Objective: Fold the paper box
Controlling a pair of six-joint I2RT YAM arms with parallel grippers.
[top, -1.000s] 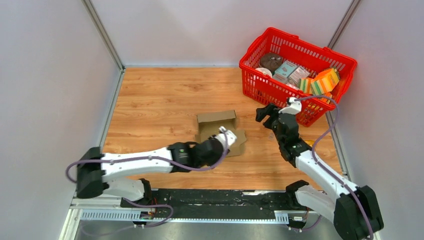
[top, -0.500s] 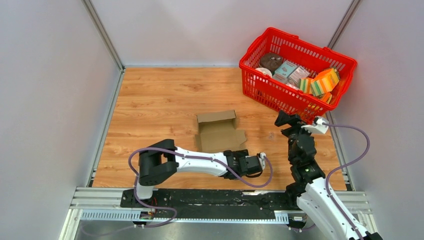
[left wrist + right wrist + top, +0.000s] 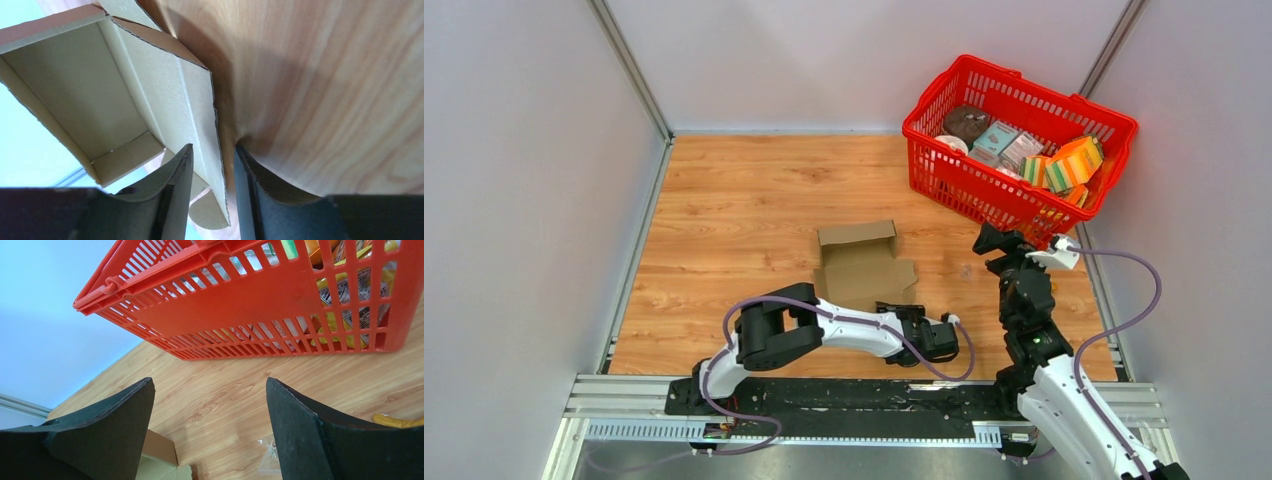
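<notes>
The paper box (image 3: 862,262), one piece of plain brown cardboard, lies near the middle of the tabletop (image 3: 744,210). Its far part is raised into an open, walled tray and its near part is a flat flap on the wood. The left wrist view shows the tray's hollow (image 3: 100,100) and the flap's edge ahead of the two dark fingers (image 3: 177,190). The left jaws are partly spread and hold nothing. From above they sit at the near right of the box, with the edge of its near flap between the fingers, at the end of the folded left arm (image 3: 854,328).

The right jaws, on the right arm (image 3: 1034,330), are spread wide and empty. They are well to the right of the box, just in front of the single red basket (image 3: 984,190), whose slatted wall (image 3: 280,295) fills the right wrist view. Several printed packages (image 3: 1024,150) lie in the basket.

A second ago the left arm reached out from the left with its jaws at the box's near flap, and it has since folded and lowered them there. The right jaws have swung from nearer the box toward the basket. The box has not moved.
</notes>
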